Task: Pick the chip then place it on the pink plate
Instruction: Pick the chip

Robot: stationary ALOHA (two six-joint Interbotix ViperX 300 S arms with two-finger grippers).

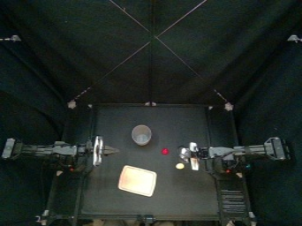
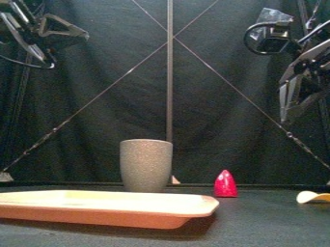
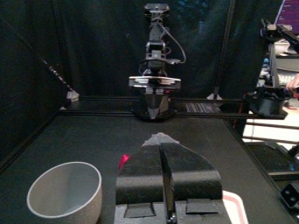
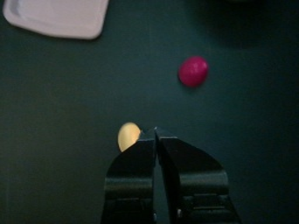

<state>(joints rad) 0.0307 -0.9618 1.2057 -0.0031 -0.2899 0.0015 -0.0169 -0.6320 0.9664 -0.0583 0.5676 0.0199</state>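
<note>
The chip [image 1: 179, 165] is a small pale yellow piece lying on the table right of the middle; it also shows as the chip [image 4: 128, 135] and the chip [image 2: 314, 197]. The pink plate [image 1: 137, 181] lies near the front, left of the chip, seen too as the plate [image 2: 103, 205] and the plate [image 4: 59, 17]. My right gripper [image 1: 192, 153] hovers shut just behind the chip, its tip [image 4: 155, 133] beside it and holding nothing. My left gripper [image 1: 109, 152] rests shut at the left, its jaws [image 3: 162, 140] together.
A tall grey speckled cup [image 1: 141, 134] stands behind the middle, also seen as the cup [image 2: 146, 165] and the cup [image 3: 65, 188]. A small red toy [image 1: 165, 151] sits between the cup and the chip, seen too as the red toy [image 4: 194, 71].
</note>
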